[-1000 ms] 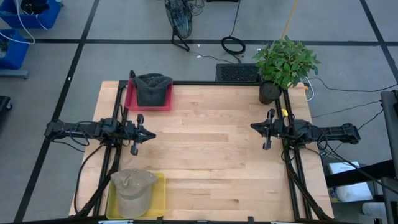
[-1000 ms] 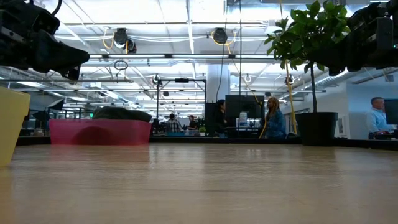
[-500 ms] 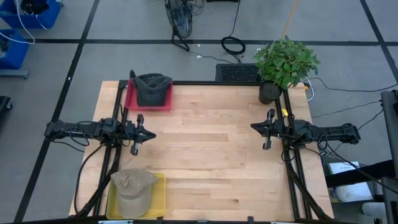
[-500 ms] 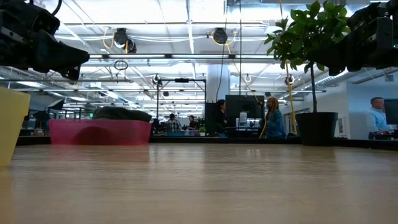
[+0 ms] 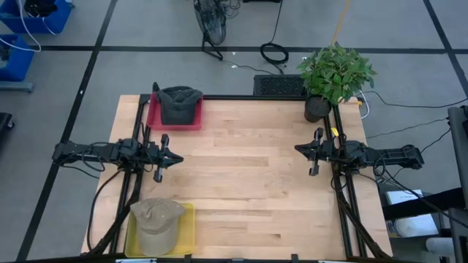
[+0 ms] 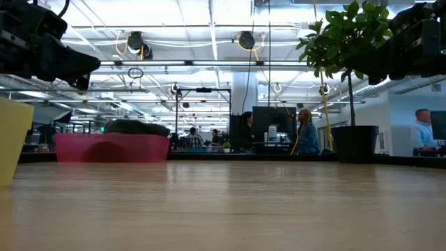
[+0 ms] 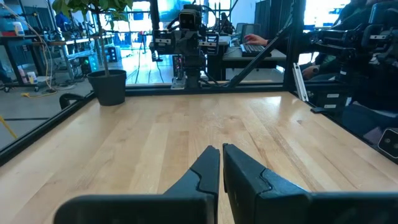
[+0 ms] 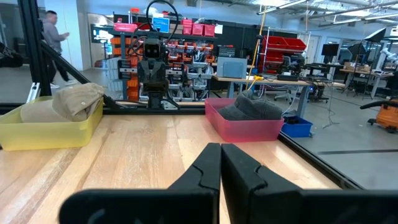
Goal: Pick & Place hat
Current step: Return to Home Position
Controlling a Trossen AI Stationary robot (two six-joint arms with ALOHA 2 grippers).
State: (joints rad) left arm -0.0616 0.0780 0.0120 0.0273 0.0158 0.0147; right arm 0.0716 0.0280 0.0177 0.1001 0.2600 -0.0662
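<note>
A dark grey hat (image 5: 179, 104) lies in a pink tray (image 5: 155, 117) at the table's far left; the right wrist view shows this hat (image 8: 251, 107) too. A tan hat (image 5: 156, 223) lies in a yellow tray (image 5: 187, 230) at the near left corner, also seen as the tan hat (image 8: 68, 101) from the right wrist. My left gripper (image 5: 178, 158) hovers shut at the left edge, pointing level toward the right. My right gripper (image 5: 297, 148) hovers shut at the right edge, pointing level toward the left. Both hold nothing.
A potted plant (image 5: 333, 77) stands at the far right corner. Black frame rails (image 5: 349, 204) run along the table's left and right edges. Bare wood (image 5: 248, 183) lies between the two grippers. People stand in the room beyond the table.
</note>
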